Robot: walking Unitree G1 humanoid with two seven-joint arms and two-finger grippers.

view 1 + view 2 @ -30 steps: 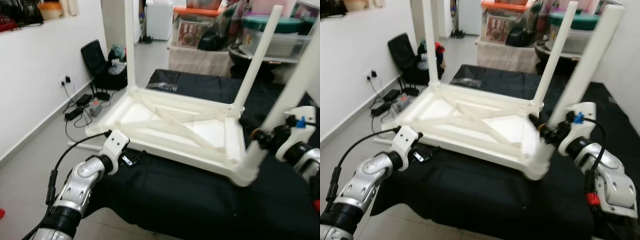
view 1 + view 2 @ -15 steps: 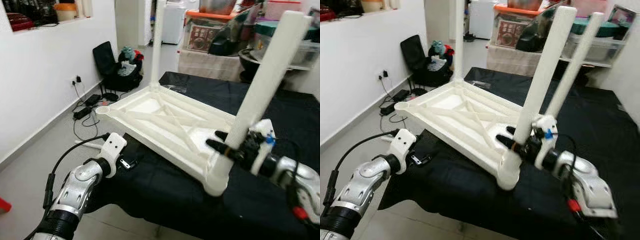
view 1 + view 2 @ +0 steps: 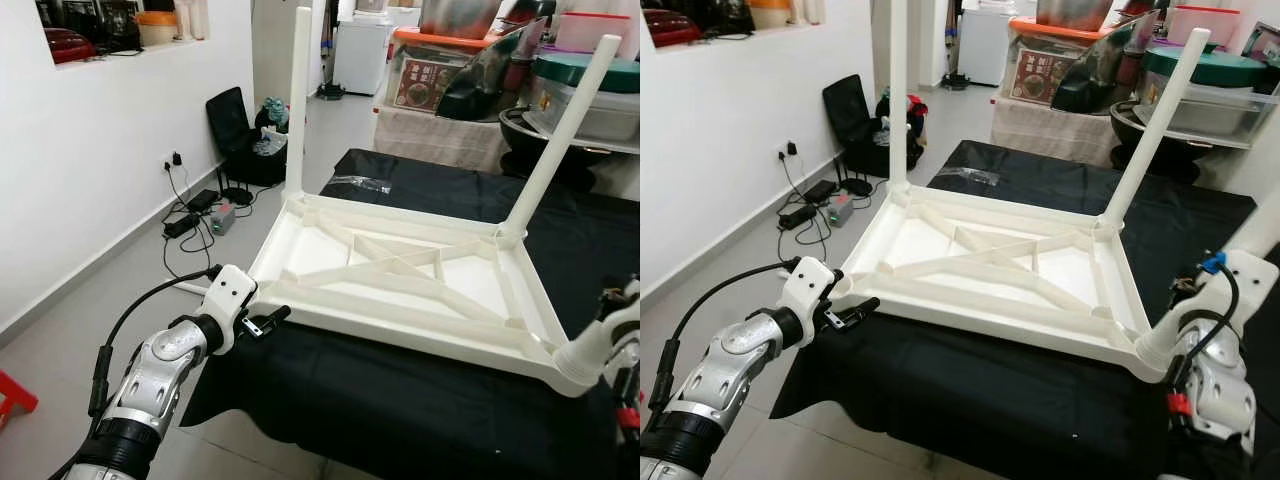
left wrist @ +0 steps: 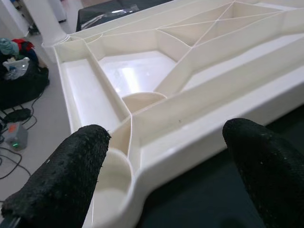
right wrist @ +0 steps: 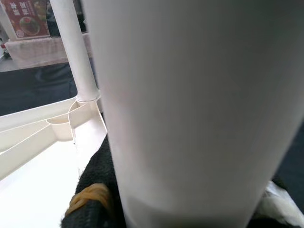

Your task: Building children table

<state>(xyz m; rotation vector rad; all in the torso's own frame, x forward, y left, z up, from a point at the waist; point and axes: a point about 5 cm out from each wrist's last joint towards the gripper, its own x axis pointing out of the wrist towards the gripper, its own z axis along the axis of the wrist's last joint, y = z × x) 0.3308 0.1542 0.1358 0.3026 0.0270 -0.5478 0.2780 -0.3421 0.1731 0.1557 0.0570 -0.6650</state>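
Closest to me, my left gripper [image 4: 156, 171] has its fingers spread wide, hovering just off the near-left corner of the white table top [image 3: 990, 270], where an empty round leg socket [image 4: 111, 183] sits waiting. On my right side, the right gripper [image 3: 1185, 300] is clamped around the near-right leg [image 5: 190, 109], which stands in its corner socket at the near-right edge of the frame. The table top lies upside down on a surface draped in black cloth [image 3: 420, 400], ribs facing up. Farther back, the two far legs [image 3: 296, 100] stand upright in their corners. I judge three legs are fitted and one remains. Next I need to let go of the seated leg, fetch the last one and push it squarely into that empty socket.
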